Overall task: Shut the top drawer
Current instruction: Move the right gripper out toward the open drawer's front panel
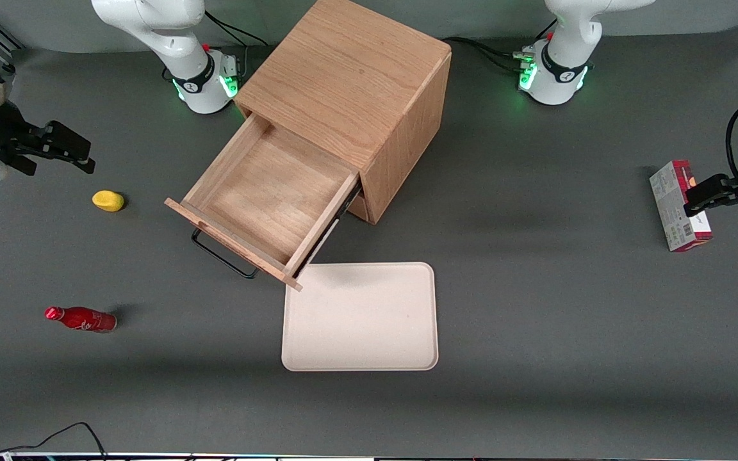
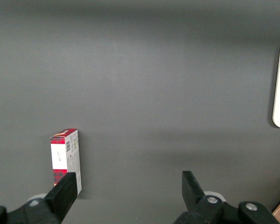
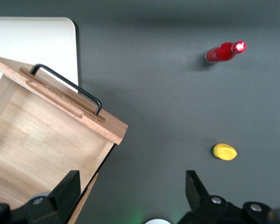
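The top drawer (image 1: pixel 266 192) of the oak cabinet (image 1: pixel 350 83) stands pulled far out, empty inside, its thin black wire handle (image 1: pixel 221 256) facing the front camera. In the right wrist view the drawer (image 3: pixel 42 144) and its handle (image 3: pixel 67 84) show from above. My gripper (image 1: pixel 77 153) hangs above the table toward the working arm's end, well apart from the drawer. It is open (image 3: pixel 133 182) with nothing between its fingers; one finger (image 3: pixel 67 189) shows over the drawer's side wall.
A yellow fruit (image 1: pixel 107 200) (image 3: pixel 224 151) lies below the gripper. A red bottle (image 1: pixel 81 319) (image 3: pixel 224 51) lies nearer the front camera. A cream tray (image 1: pixel 360 317) sits just in front of the drawer. A red-and-white box (image 1: pixel 680 205) lies toward the parked arm's end.
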You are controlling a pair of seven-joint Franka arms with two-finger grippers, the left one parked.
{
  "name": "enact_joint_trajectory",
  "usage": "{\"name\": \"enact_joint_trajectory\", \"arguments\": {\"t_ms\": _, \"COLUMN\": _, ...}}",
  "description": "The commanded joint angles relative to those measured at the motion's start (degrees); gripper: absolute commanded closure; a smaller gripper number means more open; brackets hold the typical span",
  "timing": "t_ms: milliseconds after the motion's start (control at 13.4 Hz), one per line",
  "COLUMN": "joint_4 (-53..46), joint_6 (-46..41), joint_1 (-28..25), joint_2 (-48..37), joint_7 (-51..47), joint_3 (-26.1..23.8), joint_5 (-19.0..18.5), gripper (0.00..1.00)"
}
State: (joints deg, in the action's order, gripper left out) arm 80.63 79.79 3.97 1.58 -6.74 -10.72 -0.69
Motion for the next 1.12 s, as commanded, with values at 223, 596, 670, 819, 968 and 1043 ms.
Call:
{"name": "enact_joint_trajectory", "arguments": {"t_ms": 223, "joint_4": -5.97, "joint_6": -0.68, "joint_1": -2.91, "joint_2": 5.25, "joint_7": 4.37, "joint_3": -1.83, "joint_5": 1.12, "gripper": 0.0}}
{"name": "enact_joint_trajectory", "arguments": {"t_ms": 596, "joint_4": -17.79, "joint_6": -0.95, "joint_1": -3.97, "joint_2": 17.4, "joint_7": -4.25, "joint_3": -13.7, "joint_5": -2.72, "gripper": 0.0}}
{"name": "enact_joint_trajectory", "arguments": {"t_ms": 670, "joint_4": -17.79, "joint_6": -0.95, "joint_1": -3.97, "joint_2": 17.41, "joint_7": -4.34, "joint_3": -13.8, "joint_5": -3.44, "gripper": 0.0}}
{"name": "enact_joint_trajectory", "arguments": {"t_ms": 819, "joint_4": -17.61, "joint_6": -0.95, "joint_1": -3.97, "joint_2": 17.32, "joint_7": -4.34, "joint_3": -13.8, "joint_5": -3.53, "gripper": 0.0}}
{"name": "enact_joint_trajectory", "arguments": {"t_ms": 968, "joint_4": -17.7, "joint_6": -0.95, "joint_1": -3.88, "joint_2": 16.88, "joint_7": -4.34, "joint_3": -13.8, "joint_5": -3.53, "gripper": 0.0}}
{"name": "enact_joint_trajectory", "arguments": {"t_ms": 1043, "joint_4": -17.7, "joint_6": -0.95, "joint_1": -3.88, "joint_2": 16.88, "joint_7": -4.34, "joint_3": -13.8, "joint_5": -3.53, "gripper": 0.0}}
